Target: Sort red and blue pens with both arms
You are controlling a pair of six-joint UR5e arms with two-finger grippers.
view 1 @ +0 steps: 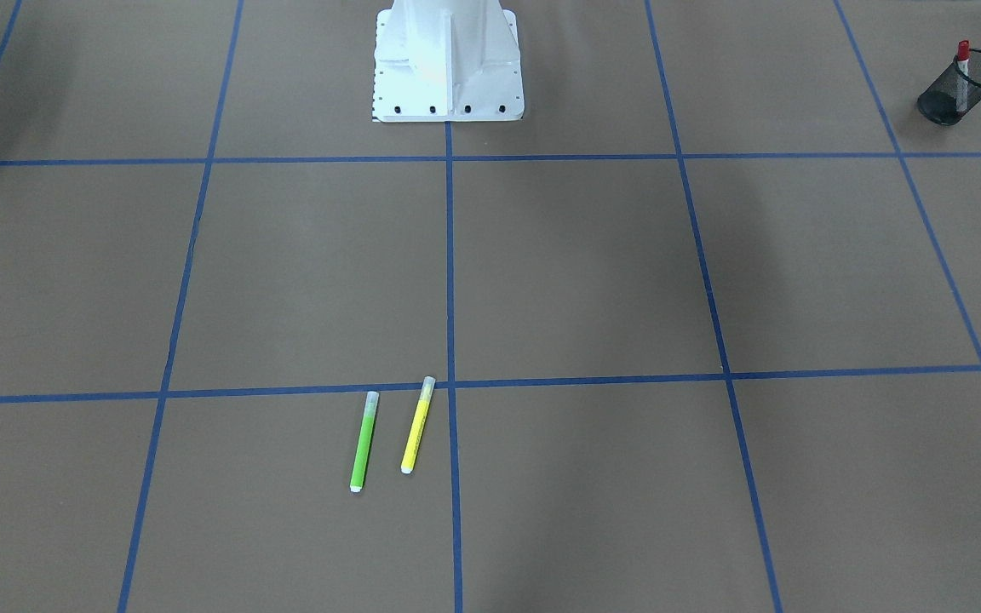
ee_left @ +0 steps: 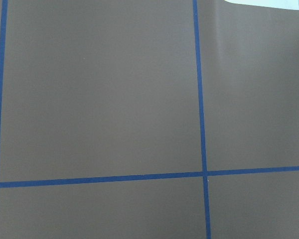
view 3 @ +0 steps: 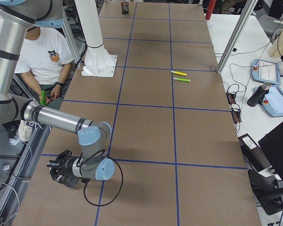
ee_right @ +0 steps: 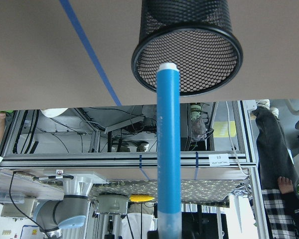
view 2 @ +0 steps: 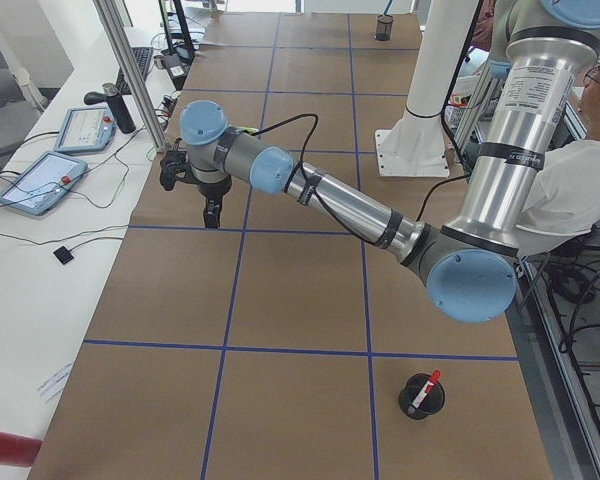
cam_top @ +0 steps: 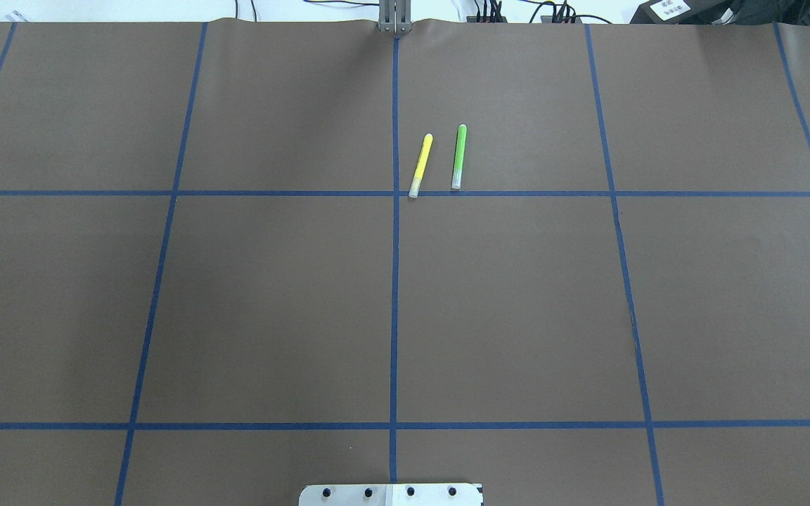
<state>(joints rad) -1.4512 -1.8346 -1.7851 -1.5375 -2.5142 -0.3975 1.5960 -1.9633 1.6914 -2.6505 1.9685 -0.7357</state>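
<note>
Brown-papered, the table (view 2: 280,300) is overhung by the left arm (view 2: 350,205), stretched far out, with the left gripper (view 2: 212,212) pointed down; it is parted wide. The right arm (view 3: 56,118) is bent low at the table's end, the right gripper (view 3: 55,172) clamped on the blue pen (ee_right: 168,149), whose white end is held at a black mesh cup (ee_right: 187,55). The red pen (view 1: 963,49) is stood in a second mesh cup (view 1: 955,95). Both pens are judged light, stiff and slick, best gripped mid-barrel
</note>
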